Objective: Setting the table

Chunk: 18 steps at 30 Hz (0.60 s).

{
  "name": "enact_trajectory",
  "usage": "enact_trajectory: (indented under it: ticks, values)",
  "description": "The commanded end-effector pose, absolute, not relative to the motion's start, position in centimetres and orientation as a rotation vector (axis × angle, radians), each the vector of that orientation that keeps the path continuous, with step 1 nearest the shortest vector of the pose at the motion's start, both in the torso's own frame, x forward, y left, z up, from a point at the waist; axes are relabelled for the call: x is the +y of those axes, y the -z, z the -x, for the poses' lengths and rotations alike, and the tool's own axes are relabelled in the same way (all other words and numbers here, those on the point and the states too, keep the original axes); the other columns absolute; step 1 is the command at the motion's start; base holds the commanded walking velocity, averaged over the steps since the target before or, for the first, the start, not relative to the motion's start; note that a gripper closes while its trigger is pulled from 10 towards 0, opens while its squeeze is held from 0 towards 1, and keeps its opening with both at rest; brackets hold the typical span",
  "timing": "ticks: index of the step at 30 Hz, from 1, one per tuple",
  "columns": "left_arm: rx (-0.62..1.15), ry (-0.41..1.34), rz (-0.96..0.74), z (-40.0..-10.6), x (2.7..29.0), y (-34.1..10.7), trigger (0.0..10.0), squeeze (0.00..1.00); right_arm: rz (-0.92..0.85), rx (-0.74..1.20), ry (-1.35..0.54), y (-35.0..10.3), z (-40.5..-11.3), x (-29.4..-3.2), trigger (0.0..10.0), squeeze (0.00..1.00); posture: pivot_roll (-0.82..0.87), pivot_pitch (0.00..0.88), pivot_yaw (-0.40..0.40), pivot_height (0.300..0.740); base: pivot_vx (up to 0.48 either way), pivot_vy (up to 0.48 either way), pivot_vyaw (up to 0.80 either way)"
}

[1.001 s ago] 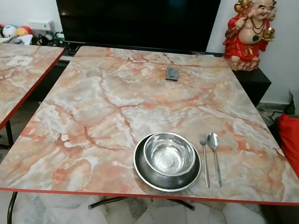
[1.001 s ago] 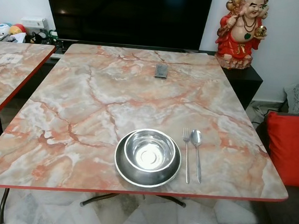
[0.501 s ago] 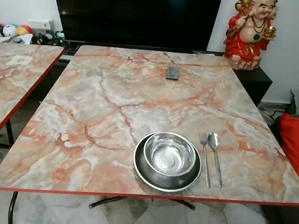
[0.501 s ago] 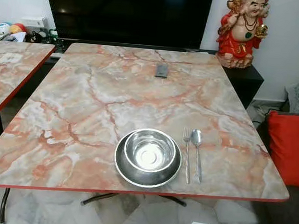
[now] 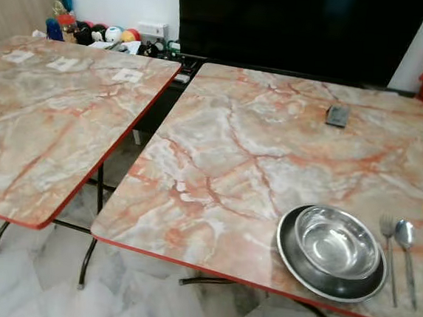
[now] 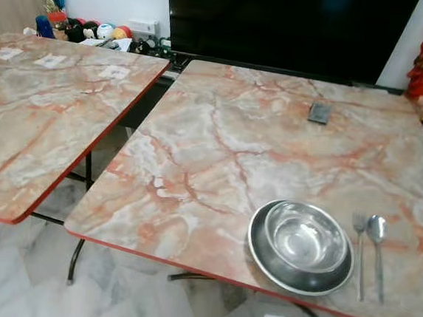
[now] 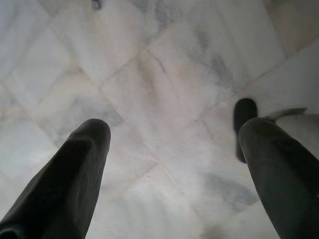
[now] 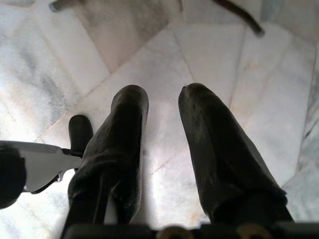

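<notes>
risk: both arms hang low beside the bench (image 5: 218,166), so lifting either one close to the near edge could knock the edge from below and jolt the place setting; i judge that the main hazard.
second risk: the steel plate (image 6: 260,258) lies close to the near edge, near its middle, and a nudge toward that edge could send it and the bowl (image 6: 305,236) off onto the floor (image 7: 164,99).
place setting: the bowl sits inside the plate; the fork (image 6: 358,249) lies just right of the plate and the spoon (image 6: 376,243) just right of the fork, side by side, handles toward the near edge.
left gripper (image 7: 174,149): fingers spread wide apart, holding nothing, pointing down at the marble floor tiles.
right gripper (image 8: 164,129): fingers parted by a narrow gap, nothing between them, also aimed at the floor.
setting relative to grippers: the dishes are up on the bench top, well apart from both grippers, which hang below bench height.
other things: a small dark remote-like object (image 6: 319,111) lies toward the far edge; a second bench (image 5: 45,114) stands to the left with paper slips near its far edge.
progress: one setting looks complete; the rest of the top is bare.
</notes>
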<state>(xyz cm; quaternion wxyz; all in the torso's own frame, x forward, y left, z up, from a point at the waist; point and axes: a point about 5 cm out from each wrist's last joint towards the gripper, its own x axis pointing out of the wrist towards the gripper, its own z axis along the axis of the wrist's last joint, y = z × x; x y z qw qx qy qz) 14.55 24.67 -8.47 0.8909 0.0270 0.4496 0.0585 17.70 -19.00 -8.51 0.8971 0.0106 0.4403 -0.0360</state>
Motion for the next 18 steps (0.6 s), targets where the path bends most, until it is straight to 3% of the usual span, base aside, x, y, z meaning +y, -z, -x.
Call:
enact_trajectory:
  ticks: [1, 11, 18]
  values:
    - [0.956, -0.126, -0.039, -14.0, 24.7, 8.7, 10.0, 0.0, -0.028, 0.945, 0.091, 8.9, -16.9, -19.3, 10.0, 0.0, 0.02, 0.059, 0.009, 0.74, 0.0, 0.48, 0.0]
    - [0.951, -0.106, -0.034, -14.4, 23.1, 9.0, 10.0, 0.0, -0.035, 0.967, 0.113, 9.1, -16.2, -19.8, 10.0, 0.0, 0.02, 0.047, 0.008, 0.74, 0.0, 0.48, 0.0]
    - [0.954, -0.122, -0.038, -14.3, 24.5, 8.7, 10.0, 0.0, -0.031, 0.977, 0.114, 9.2, -15.9, -20.2, 10.0, 0.0, 0.02, 0.041, 0.006, 0.74, 0.0, 0.48, 0.0]
